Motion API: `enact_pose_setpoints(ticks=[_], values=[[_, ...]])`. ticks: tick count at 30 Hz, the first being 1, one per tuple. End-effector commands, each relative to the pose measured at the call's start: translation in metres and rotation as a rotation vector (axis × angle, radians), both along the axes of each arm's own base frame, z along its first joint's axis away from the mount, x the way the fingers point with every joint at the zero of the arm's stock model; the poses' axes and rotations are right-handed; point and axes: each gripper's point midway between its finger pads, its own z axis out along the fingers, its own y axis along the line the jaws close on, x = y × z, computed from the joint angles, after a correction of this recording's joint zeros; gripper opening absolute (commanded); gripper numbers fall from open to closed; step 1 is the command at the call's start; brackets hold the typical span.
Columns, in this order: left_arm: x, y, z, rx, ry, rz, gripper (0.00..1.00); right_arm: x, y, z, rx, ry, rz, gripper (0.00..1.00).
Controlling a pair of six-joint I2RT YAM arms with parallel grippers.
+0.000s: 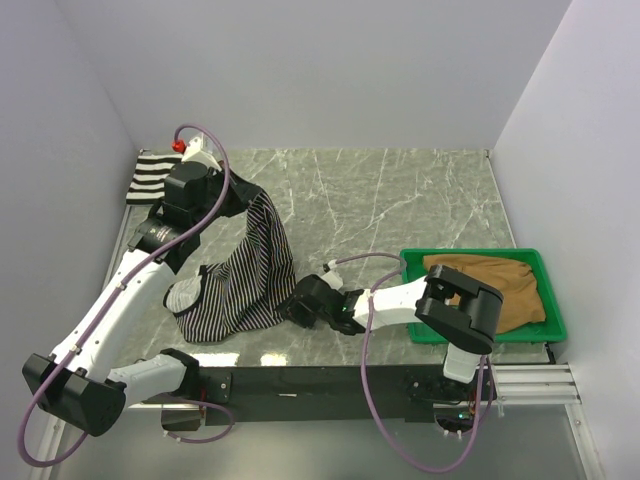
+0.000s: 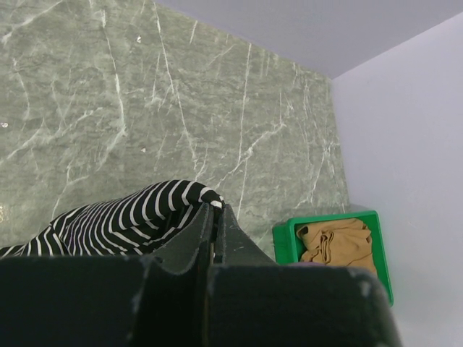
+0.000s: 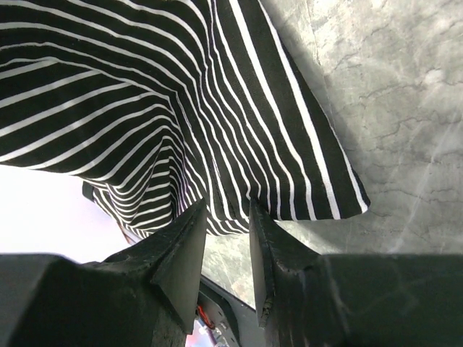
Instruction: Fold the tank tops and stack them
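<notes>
Left gripper (image 2: 215, 211): we see it pinching the pinstripe tank top (image 1: 250, 270) aloft
Right gripper (image 3: 226, 211): fingers narrowly apart at its hem, green tray (image 1: 490, 338) side

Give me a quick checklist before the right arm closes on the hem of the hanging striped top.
1. Left gripper shut on pinstriped top, one end held up: ok.
2. Right gripper open: ok.
3. Hem between the right jaws: cannot tell; the cloth edge sits just at the fingertips.
4. Folded wide-striped top lies apart at far left: ok.
5. Tan top in green tray: ok.
</notes>
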Motion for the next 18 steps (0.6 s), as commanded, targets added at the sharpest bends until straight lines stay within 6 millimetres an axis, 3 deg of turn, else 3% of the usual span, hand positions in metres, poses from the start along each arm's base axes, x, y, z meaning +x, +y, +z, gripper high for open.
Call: enact_pose_setpoints(ticks=[1,18], values=[[-0.0009,0.0006,0.0151,-0.012,-0.062,-0.016,0.01,0.0001,0.0078,0.0211,0.042,-0.04,-0.001,0.37],[0.0013,0.0017,0.0102,-0.009,-0.055,-0.014,0.01,-0.0078,0.0068,0.014,0.035,-0.016,0.005,0.37]])
